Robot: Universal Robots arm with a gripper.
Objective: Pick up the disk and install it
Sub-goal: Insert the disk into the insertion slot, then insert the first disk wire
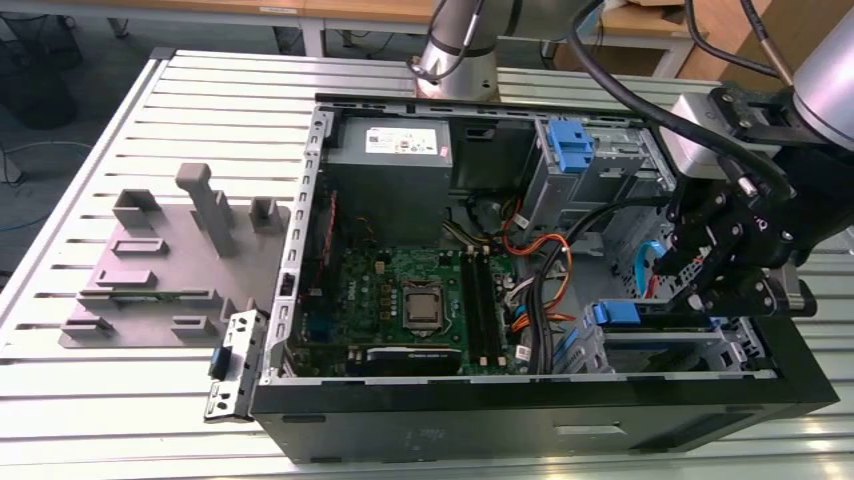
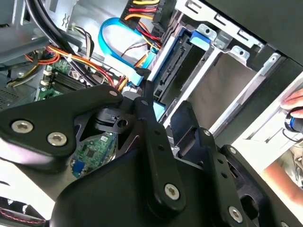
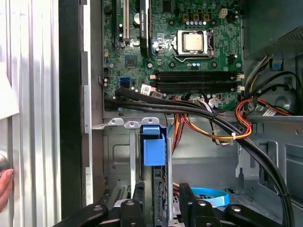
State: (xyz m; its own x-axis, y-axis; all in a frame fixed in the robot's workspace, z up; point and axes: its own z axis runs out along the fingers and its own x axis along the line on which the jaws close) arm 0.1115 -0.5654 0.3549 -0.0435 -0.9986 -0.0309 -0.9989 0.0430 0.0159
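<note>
The disk sits on edge in the lower drive cage of the open computer case, its blue carrier tab facing the motherboard. In the first wrist view the blue tab and the disk's thin edge run down between my two black fingers. In the second wrist view the disk lies in the metal bay just past the fingertips. My gripper hangs over the cage, open, with a finger on each side of the disk and a gap showing at both.
An upper bay holds a bare blue bracket. Bundled cables and a blue data cable run beside the cage. Motherboard and power supply fill the case. A grey fixture plate lies at the exterior view's left. A person's hand rests outside the case.
</note>
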